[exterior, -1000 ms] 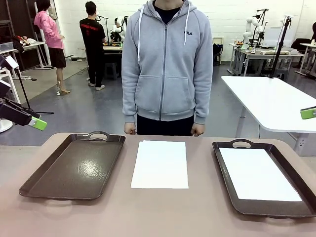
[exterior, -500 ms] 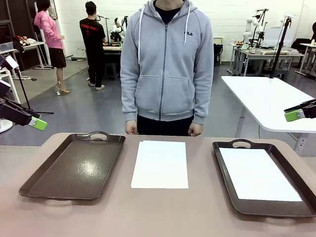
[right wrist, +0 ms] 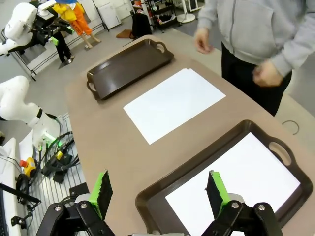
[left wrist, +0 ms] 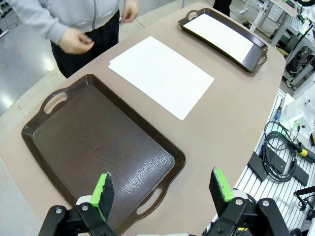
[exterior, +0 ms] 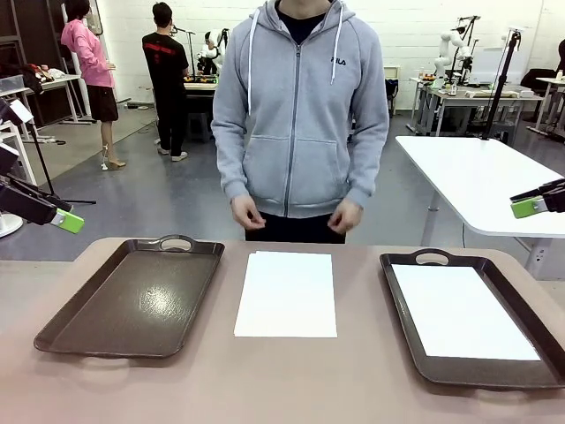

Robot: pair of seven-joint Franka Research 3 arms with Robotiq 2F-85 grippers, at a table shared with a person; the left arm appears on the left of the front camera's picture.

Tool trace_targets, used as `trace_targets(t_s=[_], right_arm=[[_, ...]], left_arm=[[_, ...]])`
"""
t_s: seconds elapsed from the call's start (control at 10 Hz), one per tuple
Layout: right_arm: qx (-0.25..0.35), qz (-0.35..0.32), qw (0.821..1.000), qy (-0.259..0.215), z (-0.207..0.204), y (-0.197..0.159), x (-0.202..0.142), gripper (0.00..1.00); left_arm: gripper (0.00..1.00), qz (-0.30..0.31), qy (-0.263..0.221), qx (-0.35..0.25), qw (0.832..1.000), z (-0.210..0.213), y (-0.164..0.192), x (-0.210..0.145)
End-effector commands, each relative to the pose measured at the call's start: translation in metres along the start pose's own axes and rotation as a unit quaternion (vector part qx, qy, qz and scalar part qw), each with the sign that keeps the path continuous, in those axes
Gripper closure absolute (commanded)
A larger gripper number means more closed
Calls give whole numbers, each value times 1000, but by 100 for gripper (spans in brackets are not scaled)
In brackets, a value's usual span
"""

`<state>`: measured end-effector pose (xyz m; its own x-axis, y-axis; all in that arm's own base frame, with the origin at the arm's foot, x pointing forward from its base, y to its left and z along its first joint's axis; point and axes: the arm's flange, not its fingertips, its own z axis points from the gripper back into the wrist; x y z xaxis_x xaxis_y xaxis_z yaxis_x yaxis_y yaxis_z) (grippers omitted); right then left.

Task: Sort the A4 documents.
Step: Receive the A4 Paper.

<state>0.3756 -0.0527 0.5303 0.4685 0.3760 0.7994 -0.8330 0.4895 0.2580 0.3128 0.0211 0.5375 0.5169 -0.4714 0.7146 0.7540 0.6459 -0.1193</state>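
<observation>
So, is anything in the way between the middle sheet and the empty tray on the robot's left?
Nothing visible. Only bare table lies between the sheet and that tray, and the tray holds nothing. The person's hands are above the far edge, apart from both.

**Open-plan robotics laboratory, seen from the near counter.** A polished grey floor [exterior: 159, 199] and a white-painted wall [exterior: 406, 35] enclose several work counters. A white counter [exterior: 485, 181] stands at two o'clock. A far counter [exterior: 477, 95] crowded with equipment is at one o'clock, beside a black pole stand [exterior: 501, 79]. Two people [exterior: 168, 79] stand by another counter [exterior: 201, 86] at eleven o'clock. Beside the near counter, coiled black cables [left wrist: 275, 147] lie on a slatted metal frame [left wrist: 290, 189].
</observation>
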Motion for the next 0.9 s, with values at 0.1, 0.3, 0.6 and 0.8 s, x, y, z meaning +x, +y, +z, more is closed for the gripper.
trace_targets(t_s=[0.1, 0.3, 0.6, 0.8], right_arm=[[2, 2, 1000, 0, -1, 1, 1, 0], [2, 2, 1000, 0, -1, 1, 1, 0], [2, 2, 1000, 0, -1, 1, 1, 0], [2, 2, 1000, 0, -1, 1, 1, 0]], left_arm=[[0, -9, -8, -8, 1000, 0, 2, -1], [0, -9, -8, -8, 1000, 0, 2, -1], [0, -9, -8, -8, 1000, 0, 2, -1], [0, -9, -8, -8, 1000, 0, 2, -1]])
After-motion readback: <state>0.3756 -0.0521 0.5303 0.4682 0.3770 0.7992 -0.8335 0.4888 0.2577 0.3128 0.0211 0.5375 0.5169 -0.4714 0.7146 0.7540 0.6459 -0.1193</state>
